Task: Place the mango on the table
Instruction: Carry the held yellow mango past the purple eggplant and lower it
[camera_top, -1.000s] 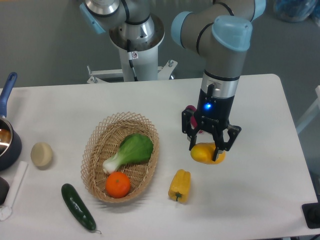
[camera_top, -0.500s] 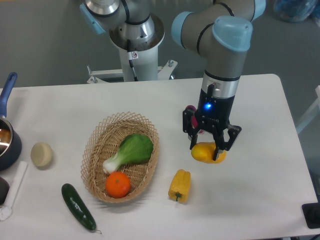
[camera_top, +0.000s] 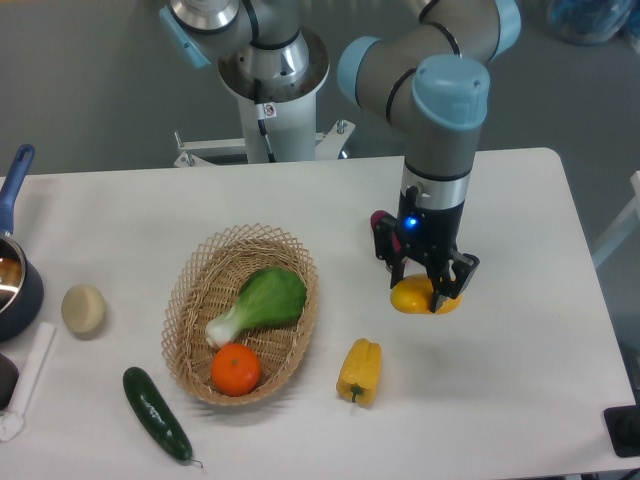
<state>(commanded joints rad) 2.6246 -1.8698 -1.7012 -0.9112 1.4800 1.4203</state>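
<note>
The mango (camera_top: 415, 298) is a smooth yellow-orange fruit sitting between my gripper's fingers, right of the basket and well above the white table (camera_top: 520, 230). My gripper (camera_top: 426, 292) points down at a slant over it with its jaws closed against the mango's sides. The fingers hide part of the fruit.
A wicker basket (camera_top: 190, 300) holds a green bok choy (camera_top: 262, 300) and an orange (camera_top: 236, 368). A yellow bell pepper (camera_top: 360, 371) lies in front of the mango. A cucumber (camera_top: 156, 413), a potato (camera_top: 83, 308) and a blue pot (camera_top: 14, 280) are on the left.
The gripper has turned about its vertical axis and shifted slightly back and right, and the mango moved with it. The other objects have not moved.
</note>
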